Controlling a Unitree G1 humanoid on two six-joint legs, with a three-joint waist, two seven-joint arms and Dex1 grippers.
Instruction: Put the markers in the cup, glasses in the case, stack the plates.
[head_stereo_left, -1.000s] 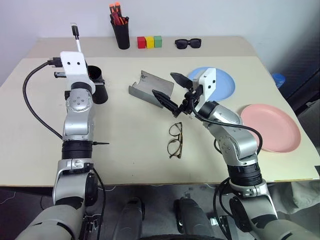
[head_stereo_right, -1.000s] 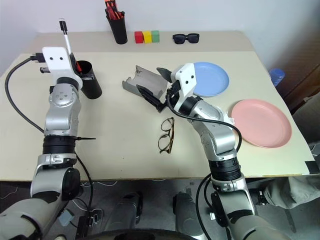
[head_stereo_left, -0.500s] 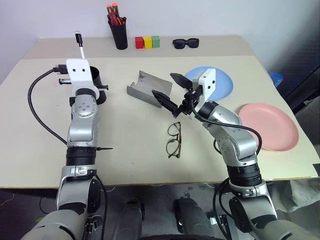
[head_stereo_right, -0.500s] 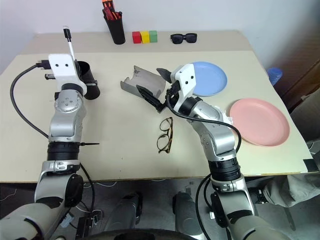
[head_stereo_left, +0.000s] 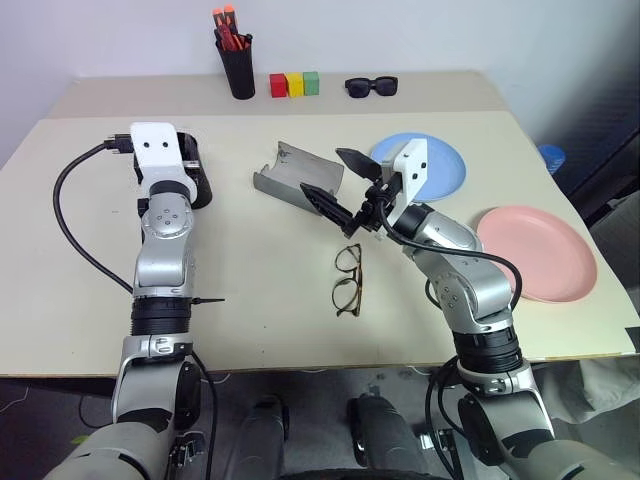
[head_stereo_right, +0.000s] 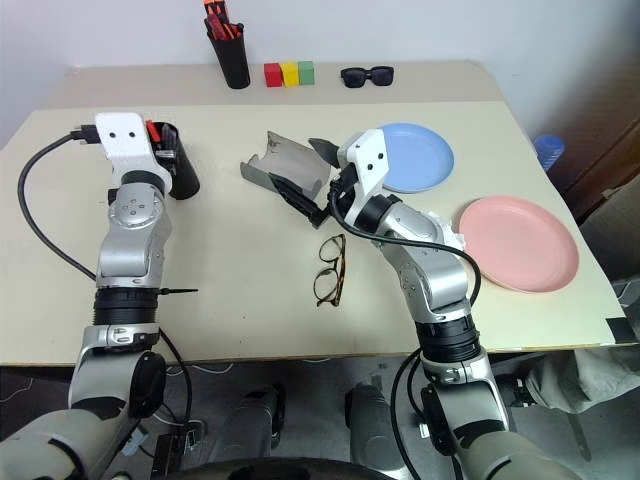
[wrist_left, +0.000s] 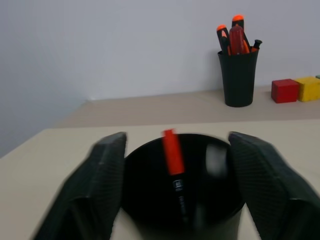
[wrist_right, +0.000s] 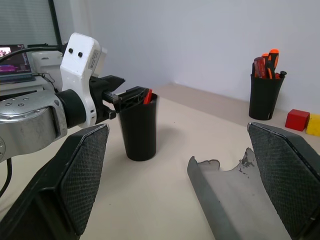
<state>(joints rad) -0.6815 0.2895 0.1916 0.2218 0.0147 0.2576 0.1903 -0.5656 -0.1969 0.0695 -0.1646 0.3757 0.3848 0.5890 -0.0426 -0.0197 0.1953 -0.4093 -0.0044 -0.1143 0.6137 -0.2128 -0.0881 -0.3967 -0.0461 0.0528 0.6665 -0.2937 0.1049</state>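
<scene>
Marker (wrist_left: 173, 152) stands red end up inside the cup (wrist_right: 138, 125) at far left of the tabletop (head_stereo_left: 260, 270). Left gripper (wrist_left: 175, 170) flanks the cup rim, jaws parted and empty. Right gripper (head_stereo_left: 335, 178) hangs over the grey case (head_stereo_left: 290, 175), jaws wide, holding nothing, with the glasses (head_stereo_left: 349, 281) just nearer.

1. A black pen holder (head_stereo_left: 240, 68) of orange-capped markers (head_stereo_left: 231, 20) is standing at my table's (head_stereo_left: 260, 290) far edge.
2. Red, yellow and green blocks (head_stereo_left: 296, 83) are sitting beside it.
3. Black sunglasses (head_stereo_left: 371, 87) are lying past them.
</scene>
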